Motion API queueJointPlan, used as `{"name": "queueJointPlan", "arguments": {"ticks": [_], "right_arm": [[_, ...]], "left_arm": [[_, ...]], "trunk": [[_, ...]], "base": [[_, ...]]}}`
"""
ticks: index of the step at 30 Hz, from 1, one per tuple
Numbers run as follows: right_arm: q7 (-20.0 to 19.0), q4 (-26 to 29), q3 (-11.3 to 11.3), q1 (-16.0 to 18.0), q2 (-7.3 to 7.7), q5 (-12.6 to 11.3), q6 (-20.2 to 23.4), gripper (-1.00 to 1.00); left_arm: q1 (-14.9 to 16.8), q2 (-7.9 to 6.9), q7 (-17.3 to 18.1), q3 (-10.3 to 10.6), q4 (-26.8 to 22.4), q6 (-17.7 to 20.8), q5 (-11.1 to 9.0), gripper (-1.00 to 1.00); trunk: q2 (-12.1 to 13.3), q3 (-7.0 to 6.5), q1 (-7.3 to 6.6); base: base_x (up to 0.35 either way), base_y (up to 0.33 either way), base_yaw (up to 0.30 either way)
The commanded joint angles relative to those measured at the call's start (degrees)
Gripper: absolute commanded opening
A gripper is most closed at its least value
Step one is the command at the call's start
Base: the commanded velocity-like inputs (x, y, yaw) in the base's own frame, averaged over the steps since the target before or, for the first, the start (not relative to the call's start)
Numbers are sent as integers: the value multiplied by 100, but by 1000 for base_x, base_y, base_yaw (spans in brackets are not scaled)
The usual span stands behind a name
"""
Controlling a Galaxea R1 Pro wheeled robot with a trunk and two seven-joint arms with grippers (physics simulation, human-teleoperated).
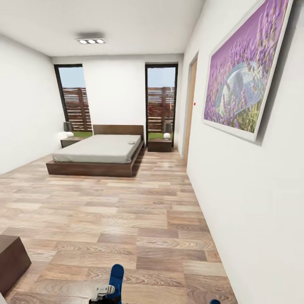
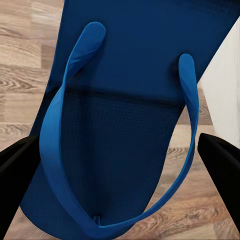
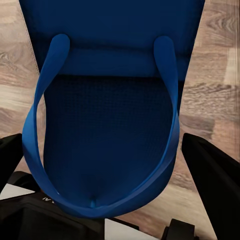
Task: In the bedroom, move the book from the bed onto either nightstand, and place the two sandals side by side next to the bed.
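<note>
Two sandals are in hand, one per claw. Left claw [image 2: 120,165]: black fingers [image 2: 17,165] sit at both edges of the left sandal [image 2: 125,65], a flat matte blue sole with a fine woven grain and a smooth blue Y-strap arching over it; looks clamped on it, though the contact itself is off-frame. Right claw [image 3: 115,165]: same picture, dark fingers [image 3: 212,172] flanking the right sandal [image 3: 110,130], same mesh-textured sole and glossy strap loop, gripped. In the head view a blue tip of the left sandal [image 1: 115,276] pokes up at the bottom edge beside a white-grey bit of arm, and a small blue sliver [image 1: 215,301] shows further right, too little to identify. Floor [image 1: 126,219] is wood plank in mixed tan and grey-brown, streaky grain. Bed [image 1: 99,154] sits at the far end of the room: low, boxy, dark brown platform and headboard, smooth pale grey mattress. Small flat object near the mattress's far right corner could be the book [image 1: 131,142], too small to tell. Dark square nightstand [image 1: 160,145] on the right of the bed with a round white lamp on top; another on the left [image 1: 69,141]. Right wall carries a white-framed purple flower picture [image 1: 245,67]. Dark brown cabinet corner [image 1: 12,259] at lower left.
</note>
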State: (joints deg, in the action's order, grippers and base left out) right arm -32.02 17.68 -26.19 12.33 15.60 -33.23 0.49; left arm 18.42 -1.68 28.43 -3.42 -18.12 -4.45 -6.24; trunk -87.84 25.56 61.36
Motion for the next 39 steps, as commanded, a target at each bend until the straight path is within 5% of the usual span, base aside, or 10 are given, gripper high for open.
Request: {"name": "queueJointPlan", "arguments": {"ticks": [1, 13, 39], "right_arm": [[-9, -1, -36, 6, 4, -52, 5, -100], [9, -1, -36, 6, 4, -52, 4, -100], [11, -1, -36, 6, 1, -52, 4, -100]], "left_arm": [[3, 1, 41, -27, 6, 4, -26, -100], [3, 1, 44, -30, 6, 6, -26, -100], [3, 1, 41, -27, 5, 6, -26, -100]], "trunk": [[-3, 6, 0], [-3, 11, 0], [-3, 239, 0]], "base": [[0, 0, -219], [0, 0, -38], [0, 0, 0]]}}
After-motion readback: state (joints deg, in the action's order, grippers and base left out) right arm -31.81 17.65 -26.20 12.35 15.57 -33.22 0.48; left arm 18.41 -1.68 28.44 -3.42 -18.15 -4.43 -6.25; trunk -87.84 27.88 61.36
